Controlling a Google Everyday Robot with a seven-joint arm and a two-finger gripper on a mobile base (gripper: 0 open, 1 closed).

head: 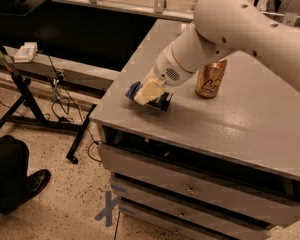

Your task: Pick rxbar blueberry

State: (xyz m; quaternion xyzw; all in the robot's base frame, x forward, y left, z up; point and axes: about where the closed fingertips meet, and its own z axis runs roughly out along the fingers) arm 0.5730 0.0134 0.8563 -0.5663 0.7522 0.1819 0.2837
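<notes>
We see the arm [240, 26] in smooth white plastic with a faint gloss. Its gripper [149, 92], cream and matt, lies over the rxbar blueberry [163, 102] near the table's left edge. We read the bar's dark blue wrapper as thin film with a slight sheen. The gold can [210, 79] looks metallic and glossy. The table top [230, 121] shows smooth grey paint with a soft sheen, as do the drawer fronts [190, 189]. The floor [55, 204] appears speckled and polished.
</notes>
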